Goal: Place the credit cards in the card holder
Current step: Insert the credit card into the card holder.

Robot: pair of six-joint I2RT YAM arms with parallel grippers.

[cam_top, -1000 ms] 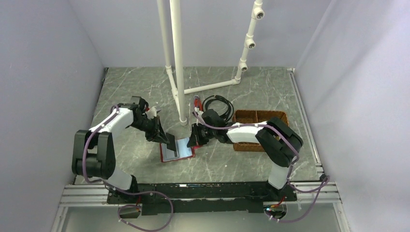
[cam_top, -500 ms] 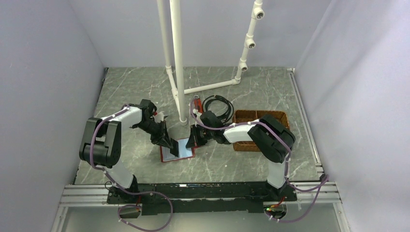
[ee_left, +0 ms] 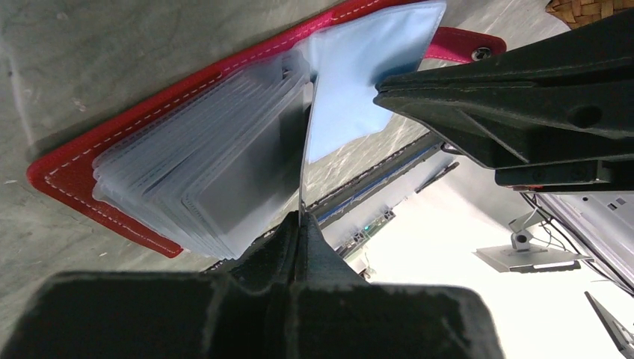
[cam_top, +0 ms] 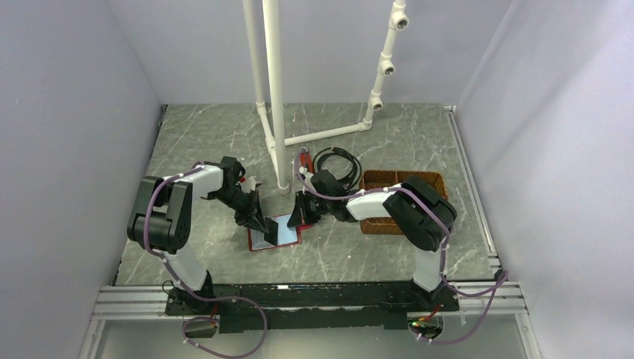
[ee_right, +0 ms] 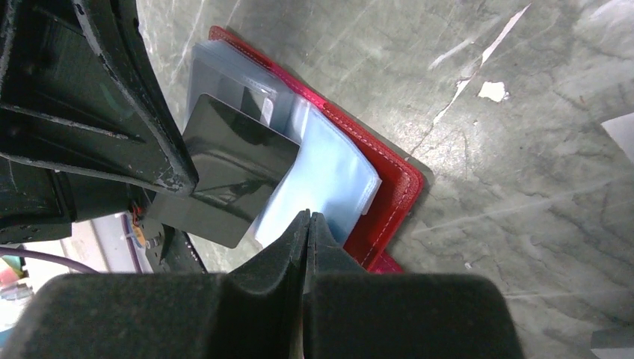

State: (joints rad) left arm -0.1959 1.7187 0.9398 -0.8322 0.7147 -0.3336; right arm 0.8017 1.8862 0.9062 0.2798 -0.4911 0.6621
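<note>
Left arm point(cam_top: 200, 182): reaches from the left side of the table point(cam_top: 202, 134) towards the centre, wrist angled down at the wallet.
Left gripper point(ee_left: 301, 221): fingers clenched on one credit card, pinching its near edge; in the top view it sits at the left edge of the open wallet.
Credit card point(ee_right: 224, 168): held tilted and off the table. The left wrist view shows it edge-on as a thin line. The right wrist view shows a dark, glossy face. Its far corner lies over the stack of pockets, beside the lifted sleeve. I cannot tell whether it has entered a pocket.
Card holder point(ee_left: 67, 173): red, lying open and flat on the table at centre, between the two grippers, with white stitching along its rim.
Clear pockets point(ee_left: 209, 164): fanned in a stack on the left half of the open holder.
Snap tab point(ee_left: 467, 45): red, sticking out from the holder's right edge, flat on the table.
Clear sleeve point(ee_right: 329, 176): one pale bluish pocket, raised away from the rest of the stack.
Right gripper point(ee_right: 308, 221): fingers closed tight, grasping the free edge of that sleeve; in the top view it is at the holder's right edge.
Black cable point(cam_top: 338, 159): coiled behind the right gripper.
Brown woven tray point(cam_top: 374, 179): right of the holder, partly under the right arm.
</note>
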